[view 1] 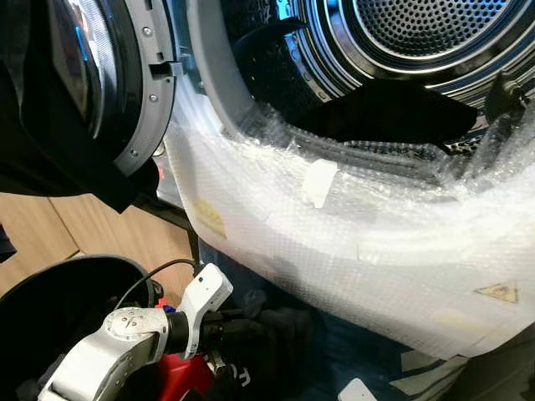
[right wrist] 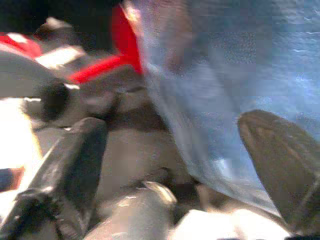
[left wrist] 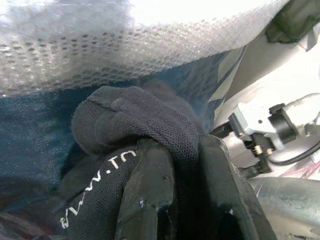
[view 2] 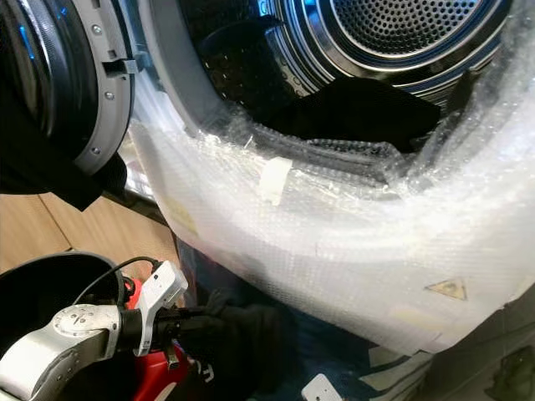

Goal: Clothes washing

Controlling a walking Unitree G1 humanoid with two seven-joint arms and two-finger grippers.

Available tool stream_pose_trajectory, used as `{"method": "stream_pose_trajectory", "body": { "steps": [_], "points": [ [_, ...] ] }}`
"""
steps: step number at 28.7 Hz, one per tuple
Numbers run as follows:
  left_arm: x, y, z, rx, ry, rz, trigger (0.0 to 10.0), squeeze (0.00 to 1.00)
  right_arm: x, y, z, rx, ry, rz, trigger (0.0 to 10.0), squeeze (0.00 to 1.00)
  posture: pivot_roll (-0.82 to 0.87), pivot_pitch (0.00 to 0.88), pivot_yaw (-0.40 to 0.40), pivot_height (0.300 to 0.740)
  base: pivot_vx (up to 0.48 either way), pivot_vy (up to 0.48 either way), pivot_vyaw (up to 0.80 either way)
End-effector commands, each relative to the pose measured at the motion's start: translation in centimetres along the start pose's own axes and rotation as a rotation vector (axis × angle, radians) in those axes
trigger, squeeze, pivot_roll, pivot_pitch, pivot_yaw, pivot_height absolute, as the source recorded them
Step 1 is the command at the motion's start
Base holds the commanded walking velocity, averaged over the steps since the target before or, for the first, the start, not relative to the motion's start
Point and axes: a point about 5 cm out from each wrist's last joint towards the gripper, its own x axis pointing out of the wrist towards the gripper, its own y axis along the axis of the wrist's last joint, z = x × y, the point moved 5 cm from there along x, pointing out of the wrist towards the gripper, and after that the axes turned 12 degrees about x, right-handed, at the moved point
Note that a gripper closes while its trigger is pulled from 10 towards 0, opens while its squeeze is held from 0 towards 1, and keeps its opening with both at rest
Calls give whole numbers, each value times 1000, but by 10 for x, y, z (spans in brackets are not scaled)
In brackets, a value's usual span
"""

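Note:
The washer's drum (view 1: pixel 418 33) stands open, with dark clothes (view 1: pixel 393 113) lying in its mouth. Low in front of the machine, my left gripper (left wrist: pixel 182 150) is shut on a dark knitted garment (left wrist: pixel 135 115) with white lettering; in the left eye view that garment (view 1: pixel 267 330) bunches just past the silver left wrist (view 1: pixel 201 305). In the blurred right wrist view my right gripper (right wrist: pixel 175 170) is open, its fingers (right wrist: pixel 75 160) spread wide beside a blue surface (right wrist: pixel 240 75), with nothing between them.
Bubble wrap (view 1: pixel 334 234) covers the washer's front rim and panel. The round door (view 1: pixel 100 75) hangs open at the left with dark cloth (view 1: pixel 50 159) draped over it. A black basket (view 1: pixel 50 292) with a red item (view 1: pixel 180 372) beside it sits on the wooden floor (view 1: pixel 100 225).

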Motion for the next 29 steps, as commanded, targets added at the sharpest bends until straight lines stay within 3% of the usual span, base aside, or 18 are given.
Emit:
{"method": "stream_pose_trajectory", "body": {
  "steps": [1,5,12,16,18,22,25,29],
  "points": [
    [2,3,0,36,-13,-1,0,0,-2,0,-7,31,79,12,10000,1000,100,0,-31,740,0,0,0],
    [5,8,8,42,-43,23,0,0,-7,4,-14,-37,174,33,10000,1000,68,0,-17,740,0,0,0],
    [9,3,9,44,-71,7,0,0,-14,51,-26,28,320,238,10000,1000,51,0,-18,740,0,0,0],
    [12,6,10,64,-80,6,0,0,-14,76,-23,-20,259,332,10000,1000,30,0,-12,740,0,0,0],
    [12,6,12,69,-94,5,0,0,-14,82,-24,0,269,359,10000,1000,26,0,-10,740,0,0,0],
    [13,8,12,74,-100,9,0,0,-22,87,-29,22,339,379,10000,1000,29,0,-13,740,0,0,0],
    [12,5,10,85,-103,-2,0,0,-29,70,-35,-30,408,300,10000,1000,13,0,-4,740,0,0,0],
    [13,6,8,100,-113,-12,0,0,-37,69,-39,-27,448,310,10000,1000,4,0,1,740,0,0,0]
  ]
}}
